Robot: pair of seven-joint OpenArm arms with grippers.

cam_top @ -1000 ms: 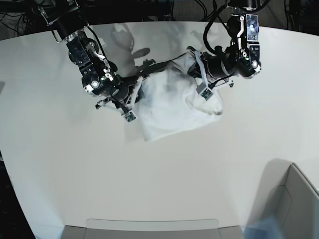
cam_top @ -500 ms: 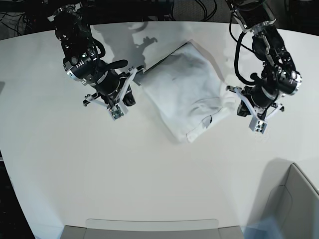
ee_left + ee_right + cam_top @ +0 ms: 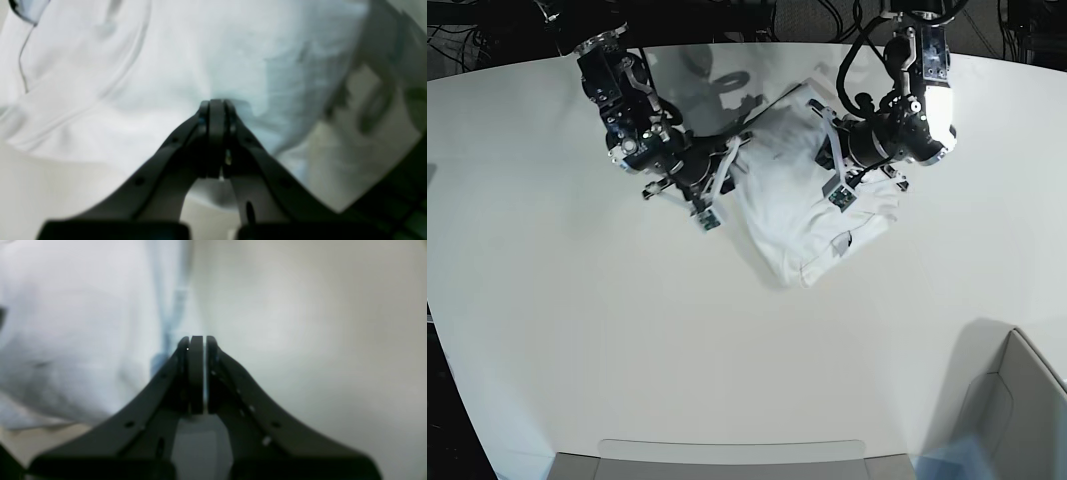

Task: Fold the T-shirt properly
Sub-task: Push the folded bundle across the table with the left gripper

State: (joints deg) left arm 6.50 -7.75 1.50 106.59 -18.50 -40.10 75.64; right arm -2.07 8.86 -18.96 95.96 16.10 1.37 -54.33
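- One table [image 3: 577,340], pale and curved along its far edge, carries everything in view.
- One white T-shirt [image 3: 802,205] lies bunched in a rough folded block on the far middle of the table, between the two arms, its collar end nearest the front.
- Right gripper [image 3: 735,160], on the left in the base view: tips at the shirt's left edge; in its wrist view [image 3: 196,343] the fingers are pressed together with the cloth just beside them, nothing visibly between.
- Left gripper [image 3: 832,165], on the right in the base view: over the shirt's right half; its wrist view [image 3: 215,105] shows fingers closed together, tips above the cloth.
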